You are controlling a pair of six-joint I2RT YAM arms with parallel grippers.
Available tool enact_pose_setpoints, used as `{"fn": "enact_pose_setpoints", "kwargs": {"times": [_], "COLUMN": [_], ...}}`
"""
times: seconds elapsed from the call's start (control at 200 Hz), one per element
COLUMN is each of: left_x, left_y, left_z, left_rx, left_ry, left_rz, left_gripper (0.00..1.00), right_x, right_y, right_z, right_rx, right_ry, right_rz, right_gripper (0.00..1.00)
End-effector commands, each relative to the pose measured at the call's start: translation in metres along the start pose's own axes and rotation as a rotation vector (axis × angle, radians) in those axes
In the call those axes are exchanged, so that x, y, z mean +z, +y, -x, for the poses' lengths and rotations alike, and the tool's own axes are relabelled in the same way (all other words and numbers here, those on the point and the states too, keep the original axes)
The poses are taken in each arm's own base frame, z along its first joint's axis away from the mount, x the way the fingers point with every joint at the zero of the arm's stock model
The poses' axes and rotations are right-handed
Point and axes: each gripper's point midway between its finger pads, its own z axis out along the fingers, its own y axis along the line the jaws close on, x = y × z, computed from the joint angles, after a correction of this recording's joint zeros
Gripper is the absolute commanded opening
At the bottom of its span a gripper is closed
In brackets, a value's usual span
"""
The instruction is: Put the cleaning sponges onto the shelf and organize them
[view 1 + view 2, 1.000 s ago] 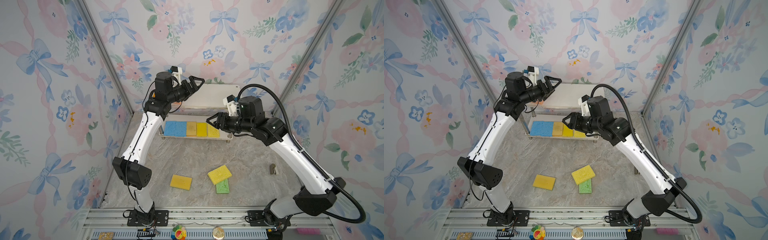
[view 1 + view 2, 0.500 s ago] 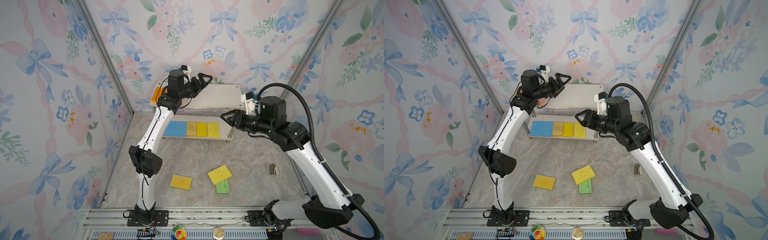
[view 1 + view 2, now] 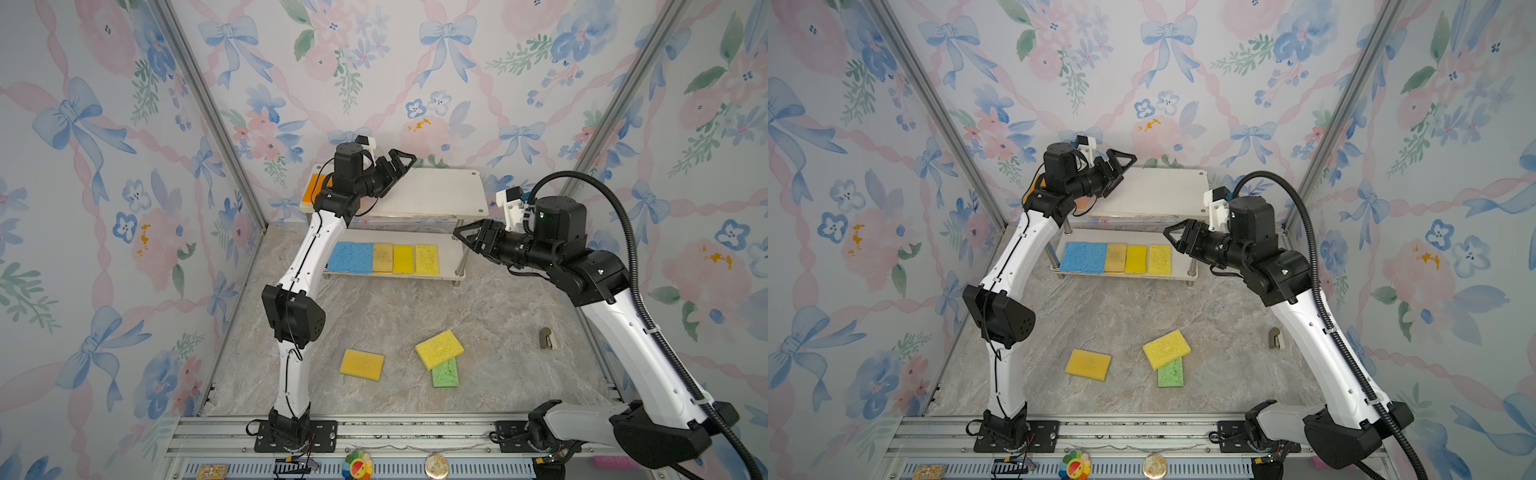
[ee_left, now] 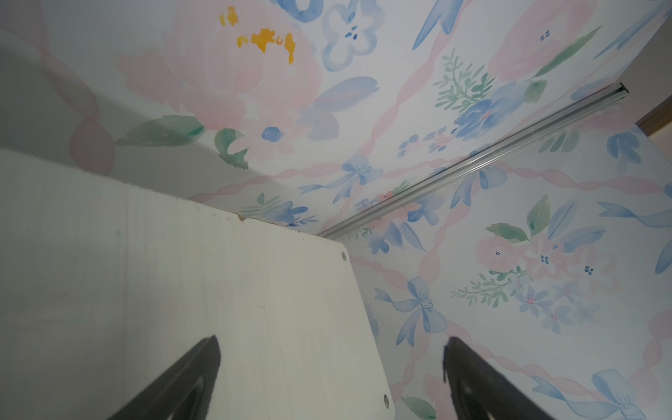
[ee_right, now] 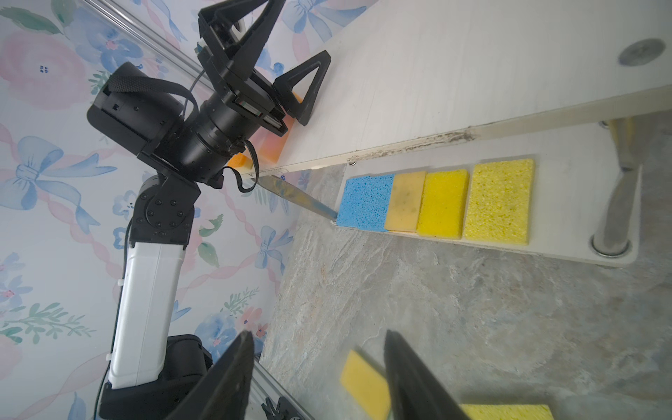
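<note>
The shelf stands at the back, in both top views. On its lower board sponges lie in a row: blue, tan, yellow and paler yellow. An orange sponge lies at the top board's left end, partly hidden by my left arm. On the floor a yellow-orange sponge lies alone, and a yellow sponge overlaps a green one. My left gripper is open and empty over the top board. My right gripper is open and empty beside the shelf's right front leg.
A small brown object lies on the marble floor at the right. Flowered walls with metal corner posts close in three sides. An aluminium rail with both arm bases runs along the front.
My right gripper has drawn back to the right, away from the lower board's sponges. My left gripper has shifted right over the top board, its elbow swinging inward.
</note>
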Motion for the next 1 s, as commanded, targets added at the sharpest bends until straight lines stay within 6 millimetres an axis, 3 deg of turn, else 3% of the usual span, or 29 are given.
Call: {"fn": "enact_pose_setpoints", "kwargs": {"times": [0.0,0.39,0.49,0.62,0.71,0.845,0.915,0.995], "left_x": [-0.002,0.002,0.004,-0.002,-0.021,-0.072,-0.11,-0.143], "left_y": [0.003,0.001,-0.019,-0.062,-0.102,-0.163,-0.174,-0.166], "left_z": [0.009,0.006,0.001,0.001,0.002,-0.015,-0.027,-0.052], "left_rx": [0.022,0.026,0.053,0.091,0.115,0.225,0.28,0.268], "left_ry": [-0.013,0.005,0.024,0.027,0.019,0.038,0.019,0.057], "left_rz": [-0.006,-0.024,-0.081,-0.199,-0.285,-0.372,-0.346,-0.315], "left_gripper": [0.98,0.98,0.98,0.98,0.98,0.98,0.98,0.98], "right_x": [0.001,0.011,0.014,0.015,0.008,-0.009,-0.018,-0.027], "right_y": [0.001,0.001,0.001,0.0,-0.004,-0.019,-0.031,-0.046], "right_z": [0.002,0.003,0.0,-0.004,-0.004,-0.006,-0.013,-0.026], "right_rx": [0.01,0.025,0.02,0.005,-0.01,-0.018,-0.015,-0.01], "right_ry": [-0.007,-0.013,-0.007,0.002,-0.006,-0.022,-0.013,0.005], "right_rz": [0.02,0.03,0.027,0.011,-0.015,-0.076,-0.121,-0.169], "right_gripper": [0.6,0.61,0.61,0.61,0.61,0.66,0.69,0.7]}}
